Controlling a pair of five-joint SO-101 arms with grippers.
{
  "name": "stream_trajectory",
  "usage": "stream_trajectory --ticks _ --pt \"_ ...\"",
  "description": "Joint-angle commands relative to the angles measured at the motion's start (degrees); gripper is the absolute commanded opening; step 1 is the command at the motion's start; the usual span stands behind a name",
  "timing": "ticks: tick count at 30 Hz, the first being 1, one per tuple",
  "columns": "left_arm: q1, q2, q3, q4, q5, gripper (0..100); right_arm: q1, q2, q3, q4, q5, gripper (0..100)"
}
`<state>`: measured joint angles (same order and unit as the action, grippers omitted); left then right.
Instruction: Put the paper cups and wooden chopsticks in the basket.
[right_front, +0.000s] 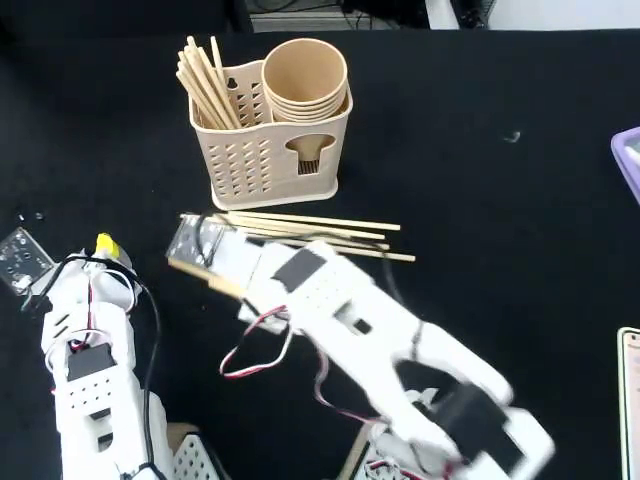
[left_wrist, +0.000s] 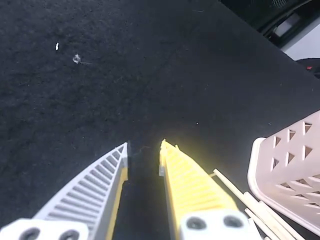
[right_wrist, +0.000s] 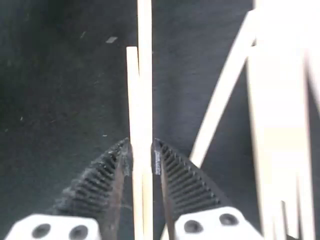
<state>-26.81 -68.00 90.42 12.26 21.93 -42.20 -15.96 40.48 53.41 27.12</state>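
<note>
Grips two chopsticks (right_wrist: 145, 75) in right gripper (right_wrist: 141, 146), 6 o'clock of basket (right_front: 260, 165); holds left gripper (left_wrist: 144, 147) parted, empty, at 8 o'clock.

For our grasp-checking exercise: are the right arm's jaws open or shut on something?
Shut: both jaws press against two chopsticks lying between them.

black tabletop (right_front: 520, 250), perhaps cables (right_front: 362, 12) at far edge
</note>
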Motion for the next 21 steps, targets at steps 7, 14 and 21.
stream_trajectory --ticks 7,14,21 --pt "-0.66 -0.79 -0.66 -1.49 0.35 12 7.82 -23.25 -7.08 0.26 -4.92 1.1" --pt "-0.57 -0.79 -0.66 -1.49 0.35 12 7.91 -26.33 -18.59 -21.98 -19.52 1.1" --pt "-0.57 -0.79 -0.57 -1.49 0.18 12 7.91 -19.38 -18.95 -46.51 -21.27 1.1"
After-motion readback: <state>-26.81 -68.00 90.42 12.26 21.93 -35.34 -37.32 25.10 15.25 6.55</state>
